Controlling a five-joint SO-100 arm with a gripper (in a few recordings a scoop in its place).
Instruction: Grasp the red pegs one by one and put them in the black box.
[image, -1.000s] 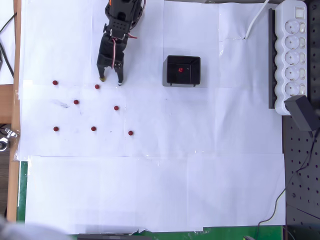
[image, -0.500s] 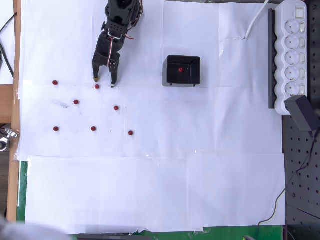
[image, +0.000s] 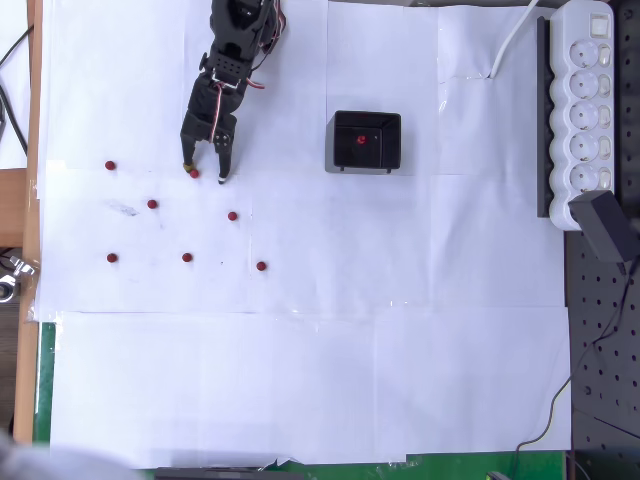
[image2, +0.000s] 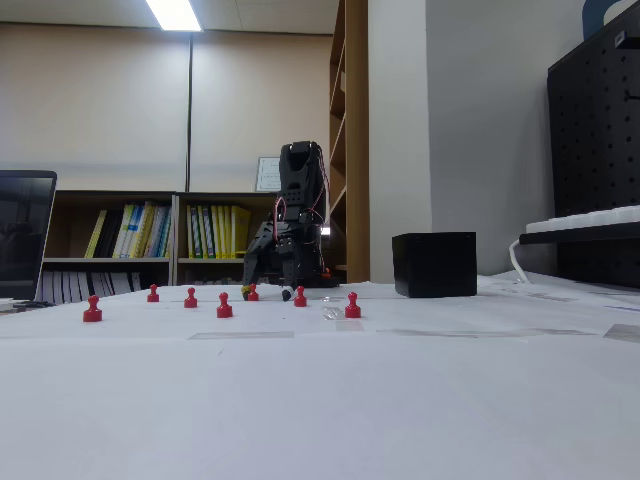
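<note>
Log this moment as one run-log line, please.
pincer: open, straddling small dark-red peg | black open-topped plastic box: one peg inside | six other pegs loose on white paper

Low angle across the white-papered bench (image2: 320, 400). Red pegs (image2: 224, 306) standing upright in a loose row, black arm (image2: 300, 210) behind them with gripper (image2: 268, 292) down near bench level beside one peg, jaws hard to make out. Black box (image2: 434, 264) off right, well apart. Bookshelves (image2: 150, 240) behind.
</note>
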